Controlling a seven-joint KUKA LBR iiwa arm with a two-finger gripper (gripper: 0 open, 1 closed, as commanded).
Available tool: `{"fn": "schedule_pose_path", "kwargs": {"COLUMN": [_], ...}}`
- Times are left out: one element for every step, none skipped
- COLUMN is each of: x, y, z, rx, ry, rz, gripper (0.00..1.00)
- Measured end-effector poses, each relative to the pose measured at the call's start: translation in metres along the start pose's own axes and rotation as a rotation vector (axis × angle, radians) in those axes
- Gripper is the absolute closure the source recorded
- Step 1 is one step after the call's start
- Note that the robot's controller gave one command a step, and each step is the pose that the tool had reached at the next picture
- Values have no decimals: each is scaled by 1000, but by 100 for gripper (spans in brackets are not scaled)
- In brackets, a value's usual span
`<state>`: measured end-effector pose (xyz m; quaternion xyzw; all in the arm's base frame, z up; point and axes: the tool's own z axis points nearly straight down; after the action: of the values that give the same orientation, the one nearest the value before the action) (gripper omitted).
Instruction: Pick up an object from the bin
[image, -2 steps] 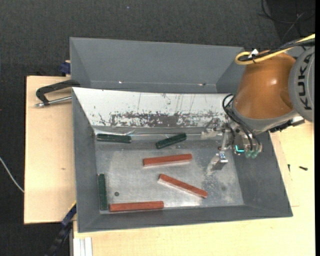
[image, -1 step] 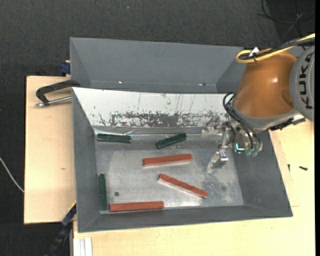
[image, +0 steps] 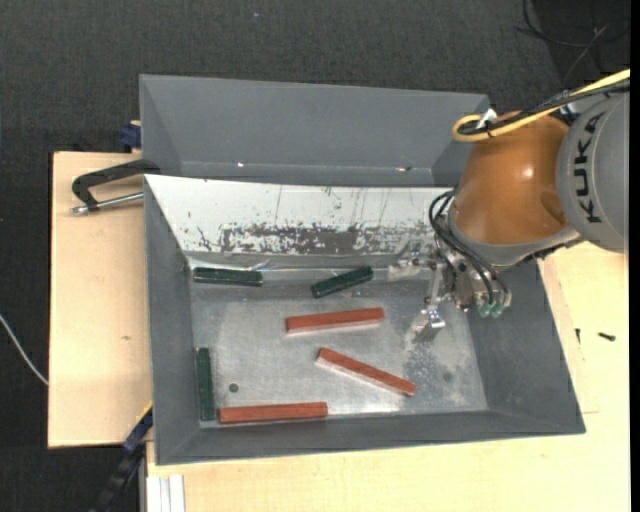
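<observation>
Orange cover (image: 510, 190) topmost, at 1 o'clock from gripper (image: 431, 322); open or closed, cannot tell. Gripper over bare bottom of grey bin (image: 520, 365). Nearest, slanted red bar (image: 365, 371) at 8 o'clock, apart; level red bar (image: 334, 321) at 9; green bar (image: 341, 282) at 10. Dark floor (image: 300, 40) beyond.

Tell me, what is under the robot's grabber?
Just the bin's scuffed grey floor lies under the gripper. The slanted red bar lies close by, not under it. The arm's orange cover hides the bin corner behind it.
</observation>
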<state>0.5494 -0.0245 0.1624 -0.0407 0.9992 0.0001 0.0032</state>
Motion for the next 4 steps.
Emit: {"fn": "schedule_pose_path", "kwargs": {"x": [9, -33, -33, -33], "y": [28, 55, 55, 55], "z": [47, 78, 79, 78], "rx": [-1, -3, -3, -3], "ry": [3, 3, 2, 3], "rz": [-216, 66, 66, 66], "gripper": [0, 100, 100, 100]}}
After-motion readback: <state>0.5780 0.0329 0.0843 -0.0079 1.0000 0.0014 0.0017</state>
